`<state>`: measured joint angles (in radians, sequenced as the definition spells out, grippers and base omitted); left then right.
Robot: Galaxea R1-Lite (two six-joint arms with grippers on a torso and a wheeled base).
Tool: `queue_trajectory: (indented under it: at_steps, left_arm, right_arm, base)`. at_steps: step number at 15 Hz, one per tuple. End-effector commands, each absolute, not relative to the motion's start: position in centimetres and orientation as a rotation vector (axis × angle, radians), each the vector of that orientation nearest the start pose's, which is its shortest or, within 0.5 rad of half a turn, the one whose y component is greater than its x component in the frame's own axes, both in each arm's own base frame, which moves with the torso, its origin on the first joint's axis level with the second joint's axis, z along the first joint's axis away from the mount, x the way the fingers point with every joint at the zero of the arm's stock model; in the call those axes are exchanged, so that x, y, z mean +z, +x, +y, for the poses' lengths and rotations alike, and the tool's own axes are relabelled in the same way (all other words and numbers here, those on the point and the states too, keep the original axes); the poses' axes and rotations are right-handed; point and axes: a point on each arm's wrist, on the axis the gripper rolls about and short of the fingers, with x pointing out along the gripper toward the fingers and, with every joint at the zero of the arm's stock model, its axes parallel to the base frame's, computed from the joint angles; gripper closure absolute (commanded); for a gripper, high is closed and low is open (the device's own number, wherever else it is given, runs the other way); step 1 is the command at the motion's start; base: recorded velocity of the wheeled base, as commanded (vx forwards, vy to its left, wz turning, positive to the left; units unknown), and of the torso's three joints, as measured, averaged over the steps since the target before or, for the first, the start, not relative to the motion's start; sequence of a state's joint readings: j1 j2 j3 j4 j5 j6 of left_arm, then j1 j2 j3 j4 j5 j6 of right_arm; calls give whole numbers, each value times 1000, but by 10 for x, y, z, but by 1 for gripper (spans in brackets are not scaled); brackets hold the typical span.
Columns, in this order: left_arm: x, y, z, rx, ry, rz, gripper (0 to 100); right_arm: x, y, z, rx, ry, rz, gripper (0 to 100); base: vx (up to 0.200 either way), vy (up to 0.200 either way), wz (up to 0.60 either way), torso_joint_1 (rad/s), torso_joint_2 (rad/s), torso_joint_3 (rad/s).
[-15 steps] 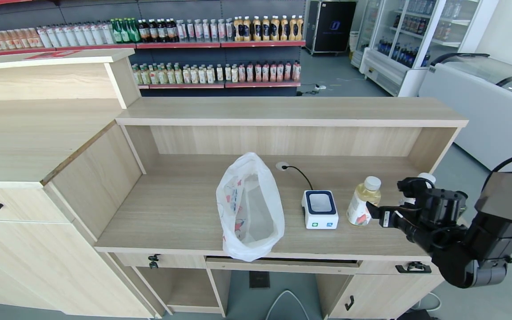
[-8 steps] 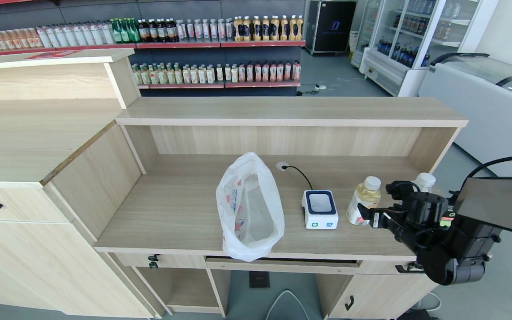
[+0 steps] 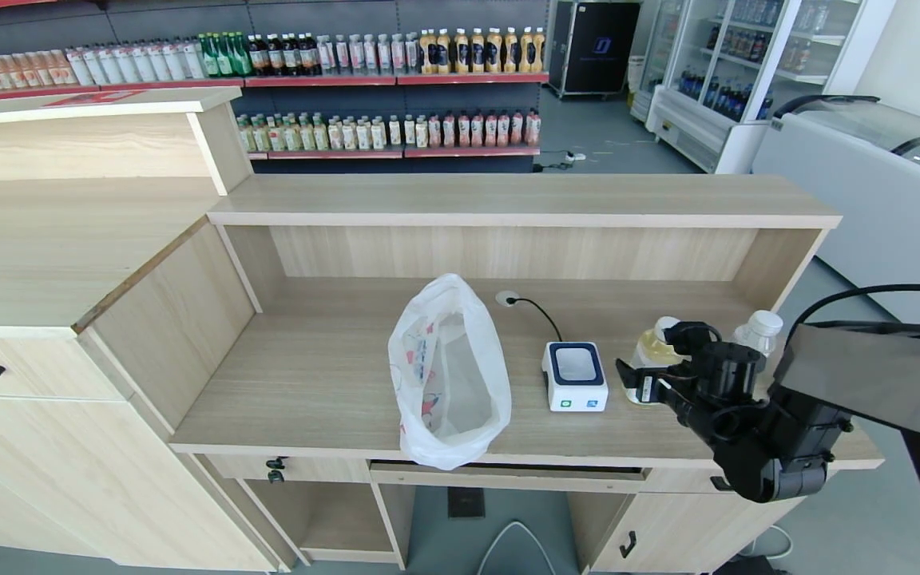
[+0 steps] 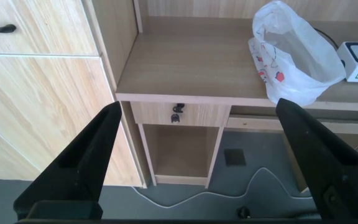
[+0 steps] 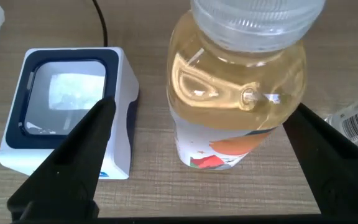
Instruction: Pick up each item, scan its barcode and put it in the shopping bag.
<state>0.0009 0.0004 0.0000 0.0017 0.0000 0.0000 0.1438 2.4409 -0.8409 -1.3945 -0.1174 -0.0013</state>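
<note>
The right gripper has been brought in from 3 o'clock — its released fingers are now set either side of the bottle, left upright on the counter at 3 o'clock of the scanner. A first grasp is judged imminent.

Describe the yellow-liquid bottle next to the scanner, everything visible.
The bottle is clear plastic, squat and rounded, filled to the shoulder with pale yellow liquid. It has a pale cap and a white label with red-orange print low on its body. It stands upright on the wooden counter, right of the scanner and apart from it, with a clear bottle on its other side. The right pincer straddles it, open, with gaps on both sides.
</note>
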Motion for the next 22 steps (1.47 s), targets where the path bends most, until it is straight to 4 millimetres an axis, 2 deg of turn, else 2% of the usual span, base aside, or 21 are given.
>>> queue_trajectory:
  at_steps: [1, 5, 9, 15, 21, 22]
  left_arm:
    - [75, -23, 0, 2, 0, 2, 0]
    - [75, -23, 0, 2, 0, 2, 0]
    - [75, -23, 0, 2, 0, 2, 0]
    - [75, -23, 0, 2, 0, 2, 0]
    - [75, -23, 0, 2, 0, 2, 0]
    - [75, -23, 0, 2, 0, 2, 0]
  right_arm:
    - [-11, 399, 58, 33, -33, 207, 0]
    - [-18, 409, 59, 30, -56, 193, 0]
    - [-23, 431, 65, 43, -84, 140, 0]
    - [-35, 438, 65, 41, -94, 140, 0]
    - [-26, 449, 55, 95, -107, 87, 0]
    - [-26, 450, 53, 98, -115, 87, 100]
  base:
    - [0, 0, 0, 0, 0, 0]
    - [0, 0, 0, 0, 0, 0]
    - [0, 0, 0, 0, 0, 0]
    - [0, 0, 0, 0, 0, 0]
    - [0, 0, 0, 0, 0, 0]
    - [0, 0, 0, 0, 0, 0]
